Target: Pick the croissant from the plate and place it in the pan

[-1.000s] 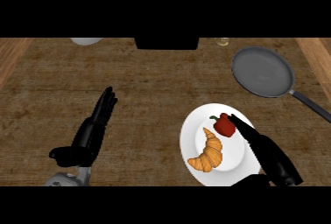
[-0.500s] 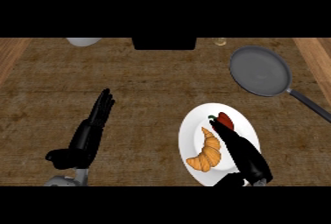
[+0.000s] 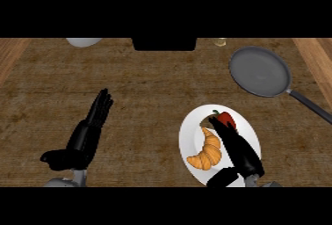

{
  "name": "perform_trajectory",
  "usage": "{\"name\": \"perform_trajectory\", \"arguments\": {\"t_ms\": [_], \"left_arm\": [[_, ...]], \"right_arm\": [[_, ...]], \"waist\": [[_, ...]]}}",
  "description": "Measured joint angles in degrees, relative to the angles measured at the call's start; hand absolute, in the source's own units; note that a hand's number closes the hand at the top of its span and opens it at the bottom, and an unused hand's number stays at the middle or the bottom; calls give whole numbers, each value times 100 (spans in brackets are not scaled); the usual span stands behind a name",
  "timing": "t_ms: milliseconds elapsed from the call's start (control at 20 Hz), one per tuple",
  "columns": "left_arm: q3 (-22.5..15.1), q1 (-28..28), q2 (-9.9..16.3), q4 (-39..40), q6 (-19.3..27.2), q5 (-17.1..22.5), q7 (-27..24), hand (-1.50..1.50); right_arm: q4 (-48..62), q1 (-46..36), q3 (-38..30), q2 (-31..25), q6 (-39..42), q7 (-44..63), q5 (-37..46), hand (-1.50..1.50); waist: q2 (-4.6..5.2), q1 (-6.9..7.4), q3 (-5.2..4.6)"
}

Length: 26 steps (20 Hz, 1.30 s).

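The right robot hand, fingers straight and holding nothing, is lying over the plate just beside the croissant, which is probably light, flaky and crushable, so gripping across its thick middle is looking wisest.

Head view, steeply down onto counter

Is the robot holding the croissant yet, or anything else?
Nothing is held. The right hand lies with straight fingers over the plate, beside the croissant. The left hand is held open above the counter.
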Motion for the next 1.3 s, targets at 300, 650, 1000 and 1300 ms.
{"name": "perform_trajectory", "arguments": {"t_ms": [300,650,1000,1300], "left_arm": [[104,8,-152,57,-94,-179,-24,0],[191,-1,-171,-8,-204,-189,80,0],[221,-104,-275,66,-187,-276,113,0],[140,29,-372,35,-152,-420,50,0]], "right_arm": [[369,-154,-235,204,105,-220,148,-150],[1009,-437,-223,348,182,-540,370,150],[1453,-691,-77,378,43,-868,861,150],[1476,-712,-146,417,-209,-990,1137,150]], "waist": [[-26,-3,-18],[-81,9,-65],[-118,5,-94],[-103,1,-80]]}}
